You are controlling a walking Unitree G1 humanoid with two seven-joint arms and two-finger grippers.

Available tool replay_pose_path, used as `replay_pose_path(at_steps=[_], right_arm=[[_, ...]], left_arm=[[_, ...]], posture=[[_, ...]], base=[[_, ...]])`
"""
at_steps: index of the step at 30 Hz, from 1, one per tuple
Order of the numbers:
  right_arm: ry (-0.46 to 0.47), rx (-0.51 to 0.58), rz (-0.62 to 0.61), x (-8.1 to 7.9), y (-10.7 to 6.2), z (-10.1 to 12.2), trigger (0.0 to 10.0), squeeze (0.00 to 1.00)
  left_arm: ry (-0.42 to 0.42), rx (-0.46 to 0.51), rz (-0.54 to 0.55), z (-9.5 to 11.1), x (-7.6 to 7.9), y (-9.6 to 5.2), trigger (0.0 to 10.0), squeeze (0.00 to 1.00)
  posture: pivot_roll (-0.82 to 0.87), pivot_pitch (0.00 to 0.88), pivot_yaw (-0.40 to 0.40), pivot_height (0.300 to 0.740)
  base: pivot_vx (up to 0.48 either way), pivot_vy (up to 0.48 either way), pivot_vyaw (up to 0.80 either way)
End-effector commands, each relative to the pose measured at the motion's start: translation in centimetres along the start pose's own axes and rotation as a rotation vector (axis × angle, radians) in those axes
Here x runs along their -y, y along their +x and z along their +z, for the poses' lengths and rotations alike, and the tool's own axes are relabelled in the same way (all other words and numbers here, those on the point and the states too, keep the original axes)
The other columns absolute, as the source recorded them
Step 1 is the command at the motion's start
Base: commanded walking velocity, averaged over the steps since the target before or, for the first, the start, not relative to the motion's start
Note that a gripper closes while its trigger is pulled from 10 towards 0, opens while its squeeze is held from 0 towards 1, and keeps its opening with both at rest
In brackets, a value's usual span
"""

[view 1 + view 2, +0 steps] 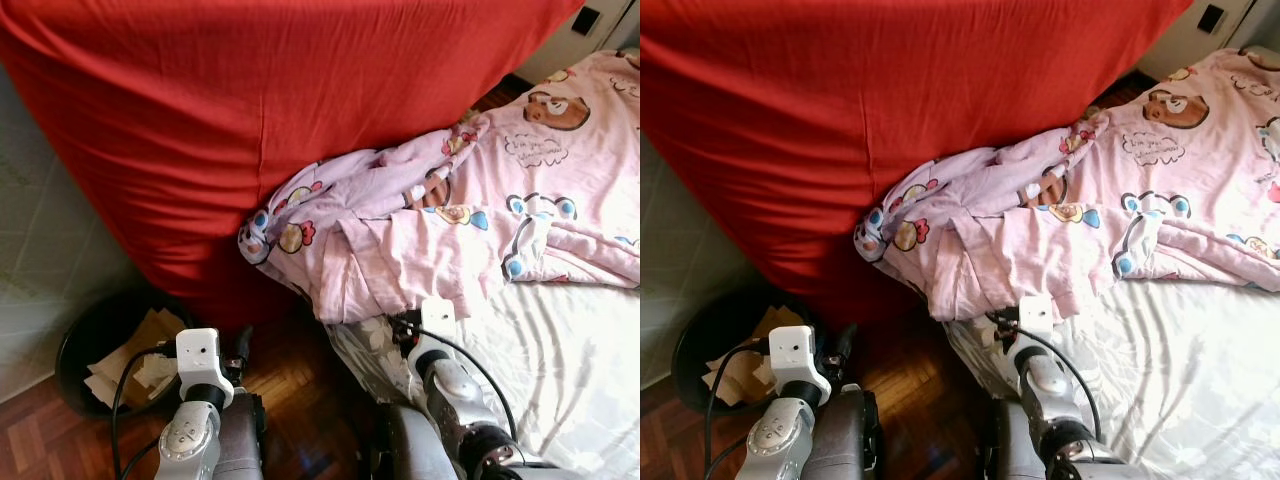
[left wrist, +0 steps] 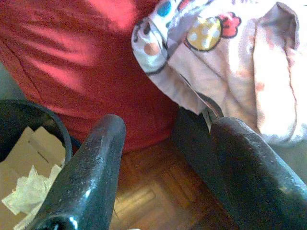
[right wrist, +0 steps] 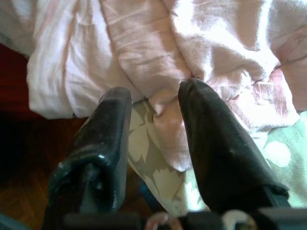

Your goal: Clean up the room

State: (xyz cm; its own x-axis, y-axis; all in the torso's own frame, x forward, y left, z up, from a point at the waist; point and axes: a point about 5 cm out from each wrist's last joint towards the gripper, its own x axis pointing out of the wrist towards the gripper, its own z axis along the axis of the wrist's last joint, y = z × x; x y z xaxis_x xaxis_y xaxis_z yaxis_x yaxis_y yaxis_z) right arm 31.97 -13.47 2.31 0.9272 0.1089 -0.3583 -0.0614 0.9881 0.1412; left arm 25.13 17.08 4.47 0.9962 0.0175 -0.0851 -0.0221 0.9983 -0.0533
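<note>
The right gripper [image 3: 153, 103], fingers apart, hovers at the pink blanket [image 1: 470, 220] hanging off the bed [image 1: 570, 380]. The left gripper [image 2: 165, 136] (also spread) hangs over wood floor [image 1: 290, 400] beside a black bin [image 1: 75, 345] holding paper.

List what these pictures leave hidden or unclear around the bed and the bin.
- Bin: its base and lower contents are hidden by cardboard and by the left gripper in the eye views.
- Bed: the head end is covered by the pink sheet; its right side is cut off by the frame edge.
- Whatever stands behind the red cover is hidden.
- Right gripper: whether it touches the sheet is unclear.
</note>
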Motion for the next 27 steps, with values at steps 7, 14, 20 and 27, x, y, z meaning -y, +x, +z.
replay_pose_path(at_steps=[7, 14, 20, 27], right_arm=[[0.006, -0.046, -0.109, 1.0, 0.0, -0.3, 10.0, 1.00], [0.009, -0.059, -0.144, 1.4, -0.1, -0.4, 10.0, 1.00], [0.021, -0.062, -0.170, 1.7, -0.1, -0.5, 10.0, 1.00], [0.009, -0.014, -0.202, 2.3, 0.4, 1.4, 10.0, 0.00]], left_arm=[[0.009, -0.024, 0.007, -0.2, 0.0, -1.9, 10.0, 0.00], [0.008, -0.019, 0.020, 0.4, 0.1, -2.8, 10.0, 0.00], [0.004, -0.017, 0.031, 0.8, 0.2, -3.6, 10.0, 0.00], [-0.006, -0.003, 0.038, 1.8, 0.8, -4.0, 10.0, 0.00]], posture=[[0.15, 0.348, -0.022, 0.615], [0.20, 0.353, -0.028, 0.615], [0.23, 0.347, -0.029, 0.615], [0.24, 0.378, -0.041, 0.615]], base=[[0.000, 0.000, 0.00], [0.000, 0.000, 0.00], [0.000, 0.000, 0.00], [0.000, 0.000, 0.00]])
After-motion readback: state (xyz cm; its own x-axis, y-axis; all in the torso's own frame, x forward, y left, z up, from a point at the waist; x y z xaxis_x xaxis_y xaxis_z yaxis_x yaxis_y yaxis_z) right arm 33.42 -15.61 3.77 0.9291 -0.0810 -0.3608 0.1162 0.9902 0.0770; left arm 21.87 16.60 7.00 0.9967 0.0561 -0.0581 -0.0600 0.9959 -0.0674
